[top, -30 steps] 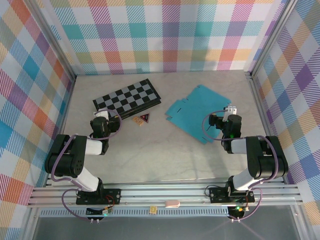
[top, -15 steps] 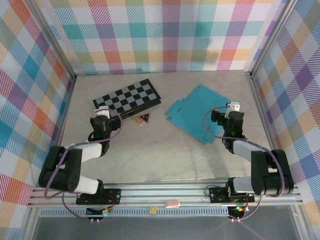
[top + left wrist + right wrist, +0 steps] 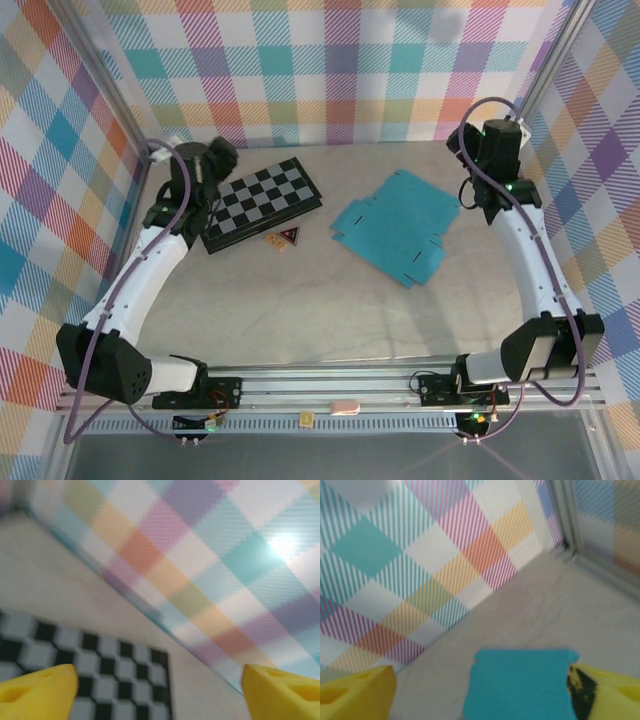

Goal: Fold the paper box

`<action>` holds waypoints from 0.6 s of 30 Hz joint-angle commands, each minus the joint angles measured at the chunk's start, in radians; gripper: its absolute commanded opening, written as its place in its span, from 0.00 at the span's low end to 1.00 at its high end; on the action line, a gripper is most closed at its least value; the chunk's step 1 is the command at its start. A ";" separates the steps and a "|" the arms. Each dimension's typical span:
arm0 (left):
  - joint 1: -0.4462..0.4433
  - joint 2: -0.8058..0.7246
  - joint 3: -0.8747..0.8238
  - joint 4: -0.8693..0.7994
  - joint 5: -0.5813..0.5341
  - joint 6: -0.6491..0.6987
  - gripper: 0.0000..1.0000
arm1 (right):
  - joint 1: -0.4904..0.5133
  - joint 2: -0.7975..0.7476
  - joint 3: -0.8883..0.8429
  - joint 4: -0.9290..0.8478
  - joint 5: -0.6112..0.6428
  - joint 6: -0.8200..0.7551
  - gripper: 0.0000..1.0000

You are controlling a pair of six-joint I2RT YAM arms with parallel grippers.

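Paper box (image 3: 395,225): a flat teal blank with notched flaps, lying unfolded on the tabletop (image 3: 300,300) to the right of the chessboard (image 3: 262,198), with a clear gap between them. Neither arm touches it. A small dark triangular piece (image 3: 288,236) sits just off the board's near right corner; its markings are too small to read.

Left gripper (image 3: 160,695): raised over the board's left end. The wrist view is badly blurred. The yellow fingertips (image 3: 37,690) are cut off by the lower edge and stand wide apart with nothing between them. Board squares show below, partly hidden behind the left tip.

Right gripper (image 3: 480,692): well right of the board, beyond the box, up by the back corner post (image 3: 545,75). Jaws wide and empty. One end of the blank shows between the tips; the rest is cut off below. There is a dark smudge on the right fingertip (image 3: 600,690), possibly a worn pad. From the top camera, both sets of fingers are hard to make out against the plaid wall (image 3: 330,70).
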 commanded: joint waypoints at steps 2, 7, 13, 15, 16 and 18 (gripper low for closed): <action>-0.171 0.133 -0.111 -0.016 0.355 -0.287 0.74 | 0.005 0.069 -0.061 -0.313 -0.306 0.113 0.73; -0.363 0.317 -0.102 0.121 0.418 -0.366 0.63 | 0.006 0.086 -0.174 -0.186 -0.534 0.124 0.73; -0.441 0.541 -0.083 0.336 0.457 -0.480 0.55 | -0.003 0.219 -0.115 -0.248 -0.591 0.052 0.73; -0.449 0.589 -0.071 0.365 0.445 -0.497 0.55 | -0.016 0.262 -0.089 -0.265 -0.601 0.031 0.73; -0.448 0.603 -0.066 0.368 0.439 -0.502 0.55 | -0.023 0.282 -0.081 -0.268 -0.612 0.028 0.73; -0.448 0.631 -0.065 0.407 0.427 -0.513 0.55 | -0.039 0.324 -0.065 -0.279 -0.628 0.026 0.72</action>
